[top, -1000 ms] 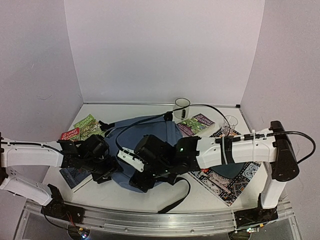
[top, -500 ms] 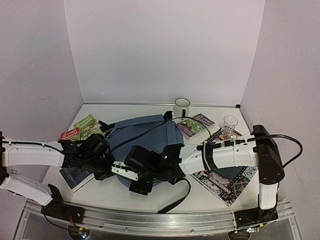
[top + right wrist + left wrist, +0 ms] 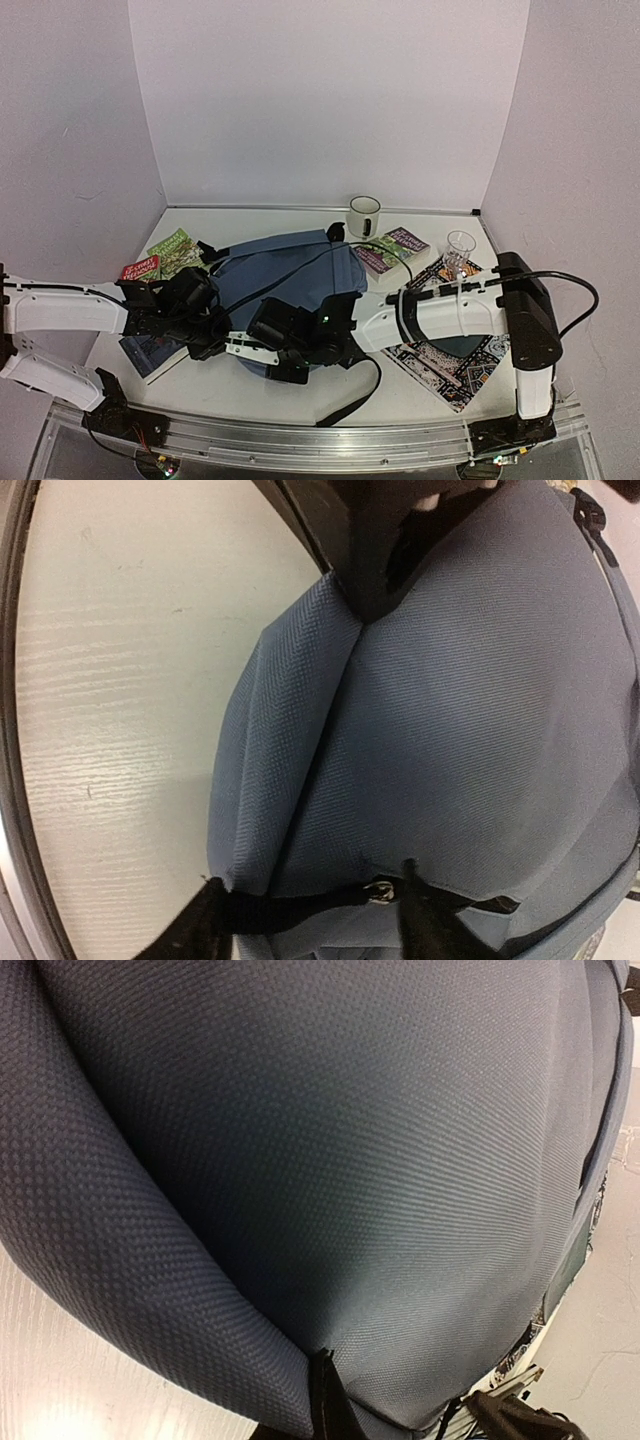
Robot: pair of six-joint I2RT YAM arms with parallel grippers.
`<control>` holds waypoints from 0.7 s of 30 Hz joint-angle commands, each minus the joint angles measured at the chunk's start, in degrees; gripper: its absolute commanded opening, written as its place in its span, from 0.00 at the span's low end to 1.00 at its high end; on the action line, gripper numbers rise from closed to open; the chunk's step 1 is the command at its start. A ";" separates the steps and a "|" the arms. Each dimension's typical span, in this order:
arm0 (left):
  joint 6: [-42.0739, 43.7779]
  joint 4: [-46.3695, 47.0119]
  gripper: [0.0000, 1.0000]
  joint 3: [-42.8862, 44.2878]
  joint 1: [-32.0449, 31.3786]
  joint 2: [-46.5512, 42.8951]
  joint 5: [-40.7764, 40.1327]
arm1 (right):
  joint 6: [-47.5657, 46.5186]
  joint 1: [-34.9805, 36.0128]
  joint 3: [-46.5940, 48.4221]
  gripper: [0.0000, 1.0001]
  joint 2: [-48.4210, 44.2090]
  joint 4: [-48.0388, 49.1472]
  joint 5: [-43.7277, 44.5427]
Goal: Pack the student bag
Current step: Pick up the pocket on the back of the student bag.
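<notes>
Slate-blue student bag [image 3: 290, 270] under both hands (touching)

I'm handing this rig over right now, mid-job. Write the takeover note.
Left gripper: pressed against the near left edge of the bag; its wrist view shows mostly blue fabric, so whether it grips is unclear.
Right gripper: fingers straddle the bag's zipper line, fingertips on the fabric; grip cannot be judged.
Bag: lies flat mid-table, no opening visible.
Unpacked: books at left, another book and mug at the back, clear glass on the patterned mat at right.
Done: nothing seen packed.
Left: open the bag, load items.
</notes>
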 commanded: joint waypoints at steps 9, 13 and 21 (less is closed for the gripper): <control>1.37 2.43 0.00 -0.57 -0.28 -1.78 -0.46 | 3.42 -2.17 2.87 0.31 -2.98 -3.08 -8.51; 1.60 2.43 0.00 -0.41 -0.29 -1.18 -0.32 | 5.51 -3.15 3.48 0.37 -3.10 -3.15 -12.64; 2.17 2.44 0.00 0.01 -0.28 -1.04 -0.22 | 9.50 -4.91 4.95 0.44 -0.63 -3.22 -13.38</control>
